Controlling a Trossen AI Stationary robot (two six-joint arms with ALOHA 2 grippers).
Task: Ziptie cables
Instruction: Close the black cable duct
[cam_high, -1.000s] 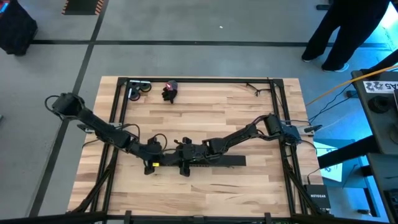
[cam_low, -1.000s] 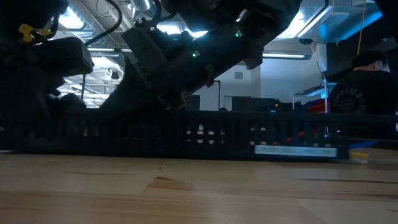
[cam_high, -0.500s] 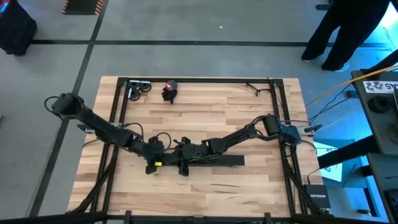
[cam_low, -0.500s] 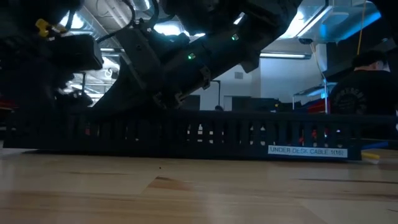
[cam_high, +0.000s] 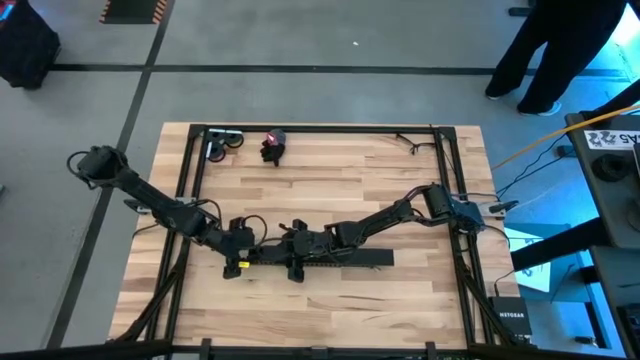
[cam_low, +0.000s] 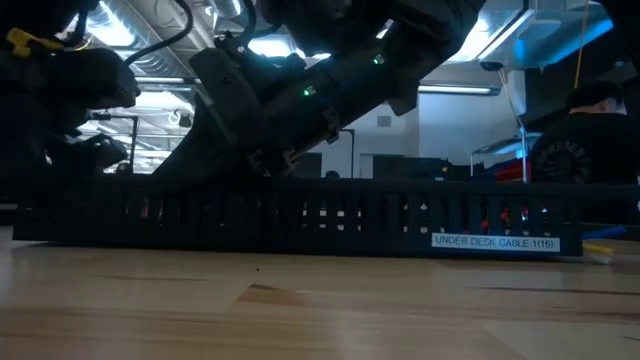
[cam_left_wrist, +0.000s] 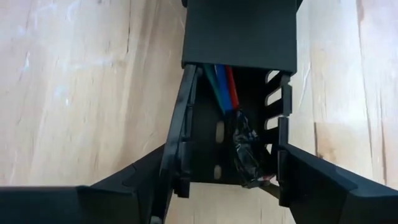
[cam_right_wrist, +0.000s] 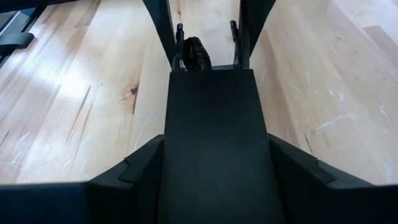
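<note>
Both claws meet at the black slotted channel mid-tabletop. The left claw stands wide astride its open end, where the cables lie inside. The right claw is closed on the channel's flat cover.

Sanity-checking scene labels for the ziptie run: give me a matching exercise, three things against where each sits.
Things:
1. cables
2. flat cover
3. white label

Places:
A. on the outer side wall of the channel
B. inside the channel, running in under the cover
C. on top of the channel, between the fingers of the right gripper

Pairs: 1-B, 2-C, 3-A
</note>
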